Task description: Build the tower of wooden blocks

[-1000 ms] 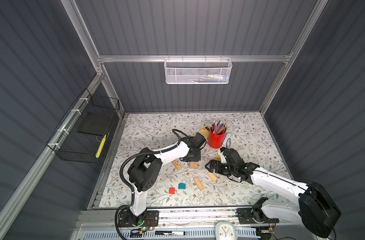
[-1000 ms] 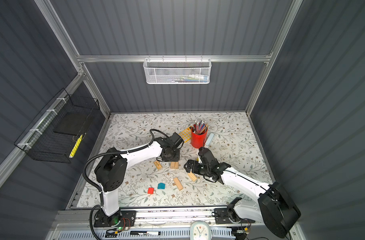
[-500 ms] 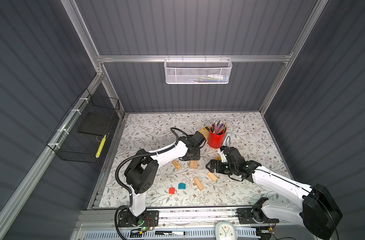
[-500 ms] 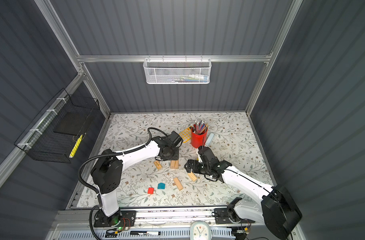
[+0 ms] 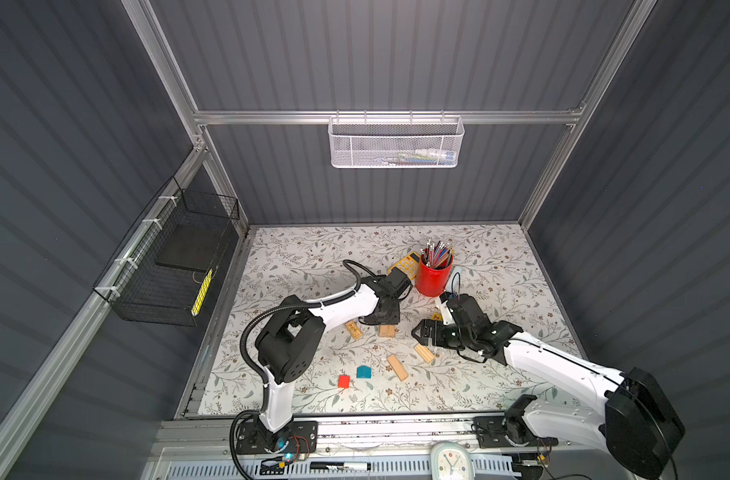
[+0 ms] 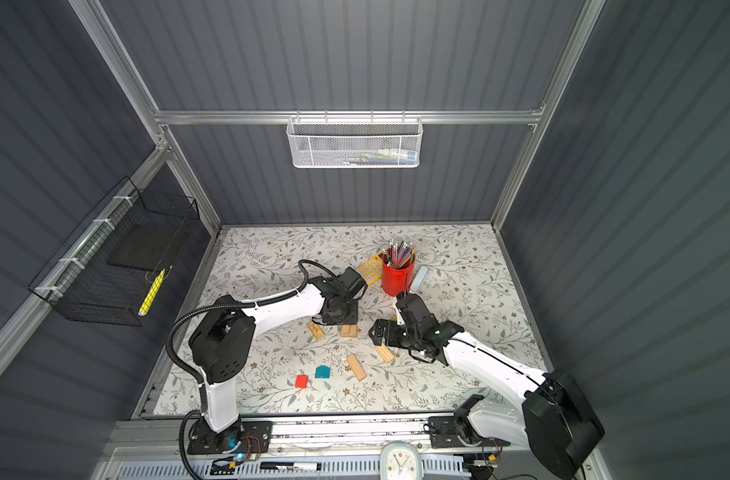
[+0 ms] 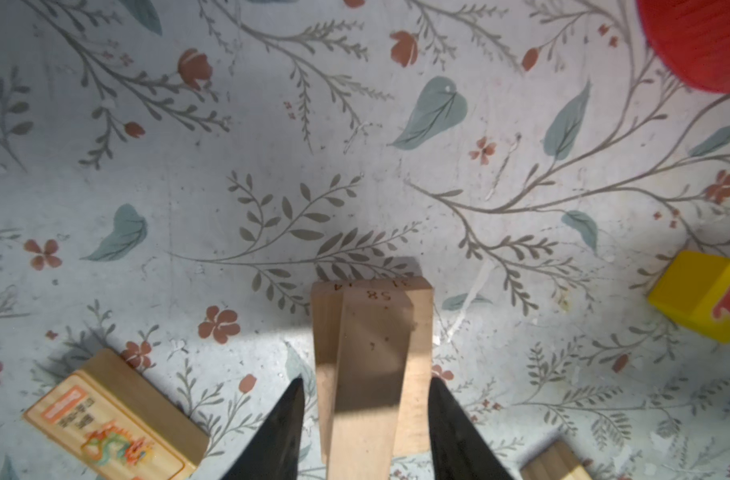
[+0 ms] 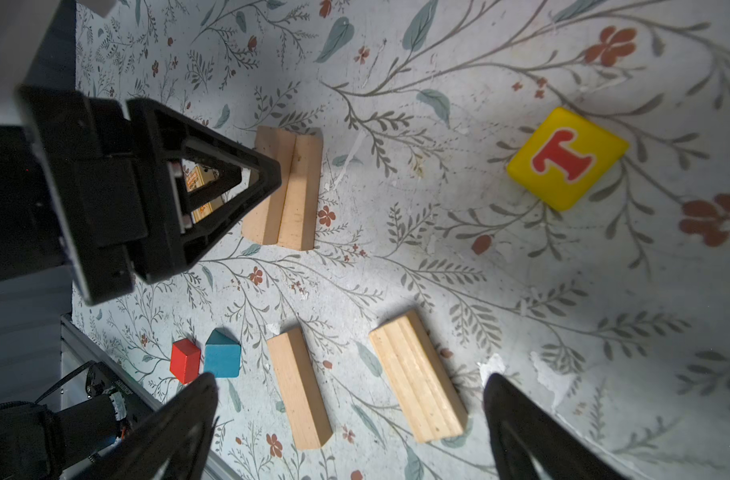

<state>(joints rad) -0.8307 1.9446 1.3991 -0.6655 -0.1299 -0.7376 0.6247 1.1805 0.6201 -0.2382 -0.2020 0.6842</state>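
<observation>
Nothing among the wood blocks (image 5: 397, 367) has shifted since a second ago; only the left gripper (image 7: 366, 380) has let its jaws out a little. They now stand partly open on either side of a tan wooden plank that lies lengthwise on top of a pair of tan planks on the floral table cover (image 5: 313, 257), with a sliver of cover showing beside one fingertip, so the top plank looks released rather than pinched. Just beside this pair lies a tan plank with an orange printed label (image 5: 353, 330). The right gripper (image 8: 351, 376) hangs low with its jaws spread wide and empty; below it, side by side but apart, lie a smooth tan plank (image 8: 299, 386) and a grooved tan plank (image 8: 417, 376). A small red cube (image 5: 344, 381) and a teal house-shaped block (image 5: 364, 372) sit close together near the front edge of the cover, and a yellow cube with a red letter T (image 8: 567, 158) rests near the red pencil cup (image 5: 434, 278). No layer of the wood block tower is crossed yet: the other blocks lie spread over the cover.
</observation>
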